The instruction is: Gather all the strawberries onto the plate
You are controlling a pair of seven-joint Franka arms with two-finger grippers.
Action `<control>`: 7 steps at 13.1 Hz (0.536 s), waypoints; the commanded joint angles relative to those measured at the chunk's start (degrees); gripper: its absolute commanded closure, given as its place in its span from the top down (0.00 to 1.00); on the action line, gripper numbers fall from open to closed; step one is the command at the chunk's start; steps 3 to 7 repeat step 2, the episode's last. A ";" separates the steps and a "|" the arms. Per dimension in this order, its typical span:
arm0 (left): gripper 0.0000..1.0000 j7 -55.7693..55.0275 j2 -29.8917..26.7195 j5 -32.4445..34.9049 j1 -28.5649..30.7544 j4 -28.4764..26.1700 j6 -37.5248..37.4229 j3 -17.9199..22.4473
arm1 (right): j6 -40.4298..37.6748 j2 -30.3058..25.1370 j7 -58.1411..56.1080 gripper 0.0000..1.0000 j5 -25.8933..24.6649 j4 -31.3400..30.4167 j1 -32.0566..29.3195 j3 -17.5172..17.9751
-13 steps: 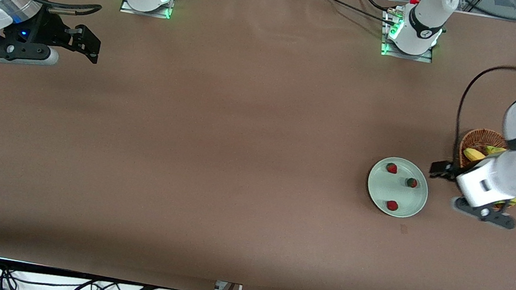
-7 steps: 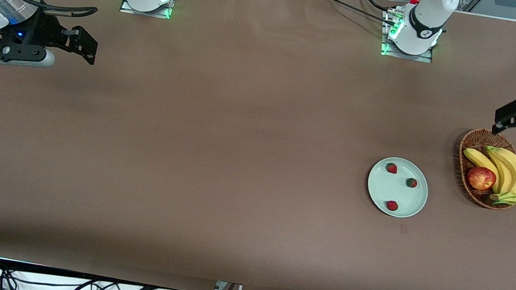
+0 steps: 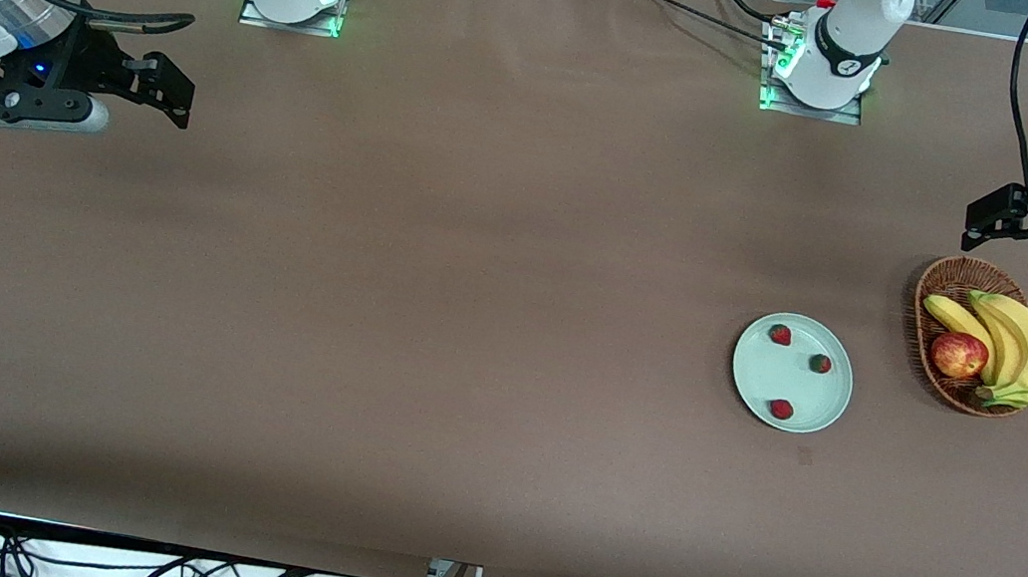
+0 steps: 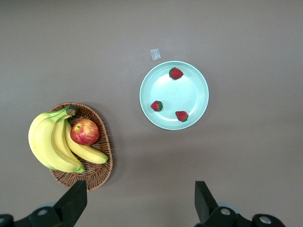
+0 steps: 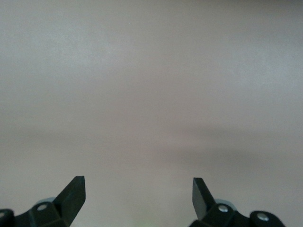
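Note:
Three strawberries (image 3: 780, 334) (image 3: 821, 363) (image 3: 781, 409) lie apart on the pale mint-green plate (image 3: 768, 375) toward the left arm's end of the table. In the left wrist view the berries (image 4: 176, 73) (image 4: 156, 106) (image 4: 182, 116) sit on the plate (image 4: 184, 92). My left gripper (image 3: 987, 216) is open and empty, up in the air over the table beside the basket's rim; in its own view the gripper (image 4: 139, 201) holds nothing. My right gripper (image 3: 170, 89) is open and empty at the right arm's end, over bare table; in the right wrist view the gripper (image 5: 138, 191) holds nothing.
A brown wicker basket (image 3: 939, 288) holds bananas (image 3: 1019, 344) and a red-yellow apple (image 3: 958, 355), beside the plate toward the table's end. It also shows in the left wrist view (image 4: 97, 177). A small pale scrap (image 3: 803, 456) lies nearer the front camera than the plate.
My left arm has risen and swung away from over the basket and plate, uncovering the fruit; its gripper now hangs beside the basket's rim. The right arm has barely moved.

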 commanded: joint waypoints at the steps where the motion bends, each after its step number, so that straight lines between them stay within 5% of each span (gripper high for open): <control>1: 1.00 -0.47 -1.14 0.88 0.76 -1.18 0.85 -0.80 | -0.53 0.42 0.43 0.99 -0.42 1.22 -0.71 0.72; 7: 1.00 -0.47 -1.23 0.88 0.76 -1.18 0.77 -0.80 | -0.53 0.42 0.43 0.99 -0.42 1.22 -0.71 0.72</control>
